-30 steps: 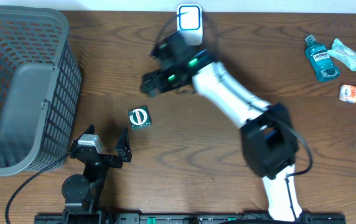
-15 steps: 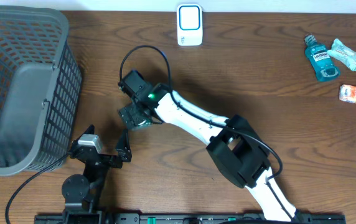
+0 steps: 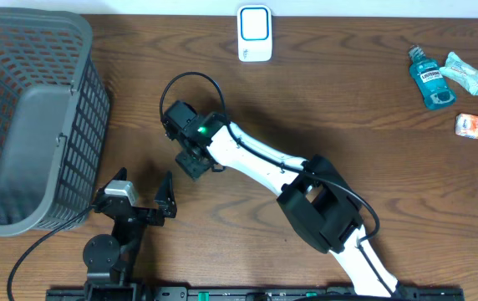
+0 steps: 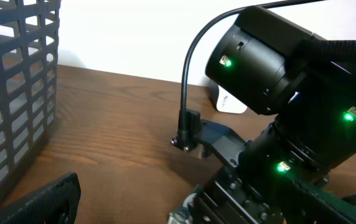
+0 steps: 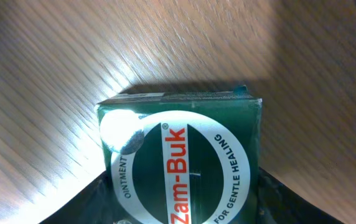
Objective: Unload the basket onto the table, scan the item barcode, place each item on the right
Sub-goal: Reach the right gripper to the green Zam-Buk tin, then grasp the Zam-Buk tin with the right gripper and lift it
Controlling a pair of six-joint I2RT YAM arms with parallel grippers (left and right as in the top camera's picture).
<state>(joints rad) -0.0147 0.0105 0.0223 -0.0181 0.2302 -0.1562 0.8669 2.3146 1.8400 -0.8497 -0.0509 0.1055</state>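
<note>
The item is a dark green Zam-Buk ointment box with a white ring and orange lettering, lying flat on the wooden table. My right gripper is down over it, and its dark fingers are closing around the box. From overhead the right gripper hides the box. No barcode shows on the face I see. The white scanner with a blue frame stands at the far edge. My left gripper rests open near the front, just left of the box.
A large grey basket fills the left side. A blue mouthwash bottle, a pale packet and an orange box lie at the far right. The right arm's cable loops above its wrist.
The right arm swung from near the scanner down onto the green box. Its jaws have narrowed from wide open around the box. The left arm has not moved.
</note>
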